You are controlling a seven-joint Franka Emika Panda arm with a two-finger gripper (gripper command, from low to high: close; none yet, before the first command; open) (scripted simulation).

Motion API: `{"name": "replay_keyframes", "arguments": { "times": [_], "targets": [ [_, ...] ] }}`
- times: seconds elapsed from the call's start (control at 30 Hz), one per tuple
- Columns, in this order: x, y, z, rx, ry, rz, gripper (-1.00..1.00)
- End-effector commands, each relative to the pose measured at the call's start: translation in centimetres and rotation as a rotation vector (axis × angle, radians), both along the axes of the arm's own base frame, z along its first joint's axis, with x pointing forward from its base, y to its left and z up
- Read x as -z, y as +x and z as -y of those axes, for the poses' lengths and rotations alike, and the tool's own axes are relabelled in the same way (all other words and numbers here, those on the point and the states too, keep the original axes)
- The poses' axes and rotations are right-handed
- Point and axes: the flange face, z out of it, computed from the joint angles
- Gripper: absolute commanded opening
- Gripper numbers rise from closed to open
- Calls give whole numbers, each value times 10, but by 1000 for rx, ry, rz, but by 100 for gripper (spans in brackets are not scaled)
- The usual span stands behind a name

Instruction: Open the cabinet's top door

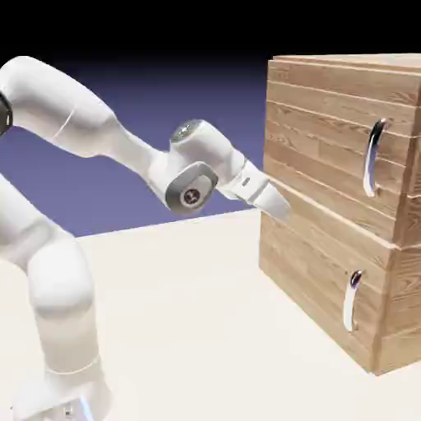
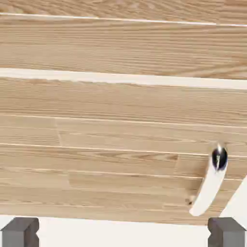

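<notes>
The cabinet [image 1: 329,271] of light brown planks stands at the right of the exterior view. Its top door [image 1: 325,140] is closed, with a curved silver handle [image 1: 374,156] near its right side. My gripper [image 1: 279,205] is open and empty, close to the cabinet's front near its left edge, at the height of the seam between the two doors and well left of the handle. In the hand view the fingertips [image 2: 19,231] stand wide apart over wood planks. The pale seam [image 2: 120,78] crosses above, and the lower door's short handle [image 2: 211,185] shows at lower right.
The lower door [image 1: 312,279] is closed, its short silver handle [image 1: 352,300] near its right side. The pale table [image 1: 205,329] stretches in front of the cabinet. My white arm rises from the lower left of the exterior view.
</notes>
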Motion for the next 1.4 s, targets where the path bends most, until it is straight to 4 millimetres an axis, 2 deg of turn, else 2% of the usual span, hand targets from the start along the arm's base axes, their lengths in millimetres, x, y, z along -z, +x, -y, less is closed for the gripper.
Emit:
{"name": "replay_keyframes", "arguments": {
  "times": [0.0,0.37,0.7,1.03,1.37],
  "targets": [
    [-6,1,-3,-6,-1,12,0],
    [-65,1,-20,-49,-15,151,0],
    [-102,-3,-19,-59,-19,282,0],
    [-122,-4,-1,-47,-12,412,0],
    [-123,5,31,-25,6,536,0]
  ]
}}
